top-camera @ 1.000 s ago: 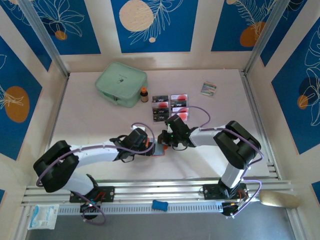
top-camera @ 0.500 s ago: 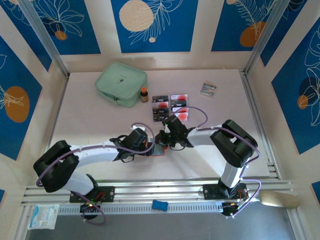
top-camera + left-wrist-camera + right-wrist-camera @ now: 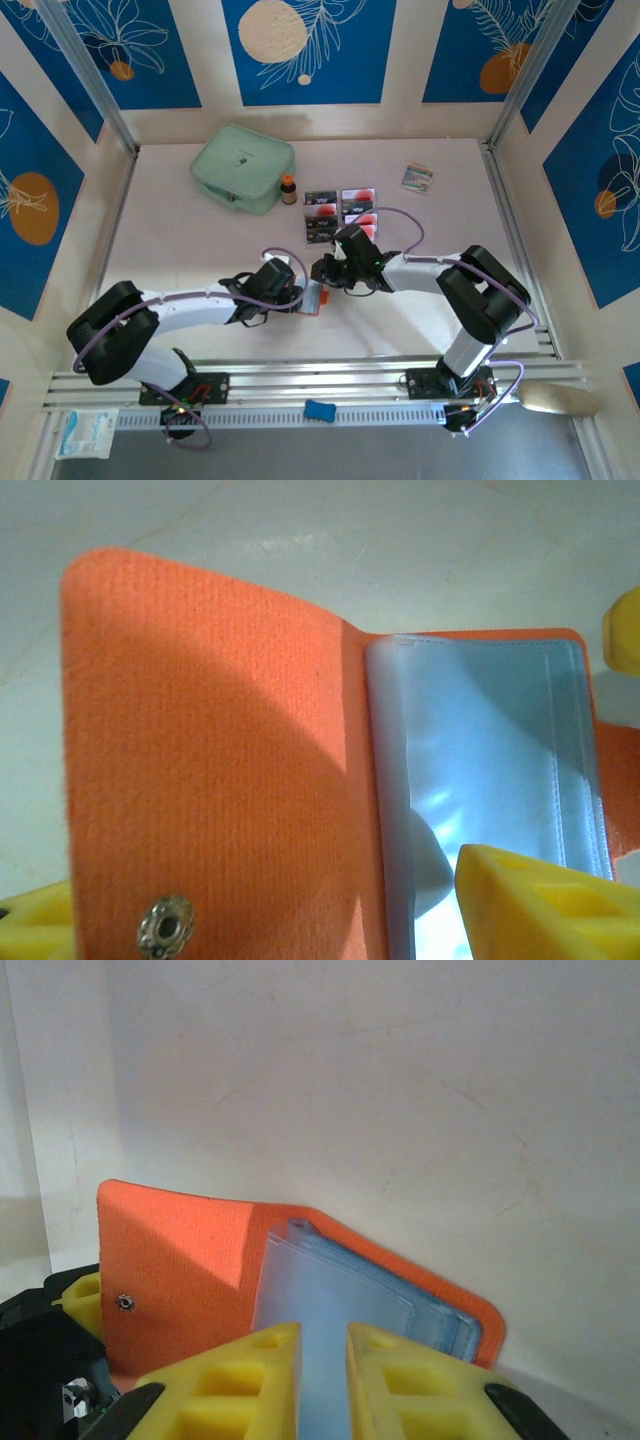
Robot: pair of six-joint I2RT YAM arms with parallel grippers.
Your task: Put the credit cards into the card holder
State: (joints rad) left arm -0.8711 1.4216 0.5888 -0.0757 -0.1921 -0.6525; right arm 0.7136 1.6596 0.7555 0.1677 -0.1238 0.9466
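Card holder point(image 3: 200, 740) open, sleeves point(image 3: 480, 740) bare; left jaws apart astride it, right jaws ajar.

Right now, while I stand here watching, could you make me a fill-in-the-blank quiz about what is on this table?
1. The card holder lies ___, with its clear sleeves showing.
2. Its snap button sits on the ___ flap.
3. Seen from above, a small brown bottle stands between the mint-green pouch and the ___.

Missing words: open; orange; credit cards.
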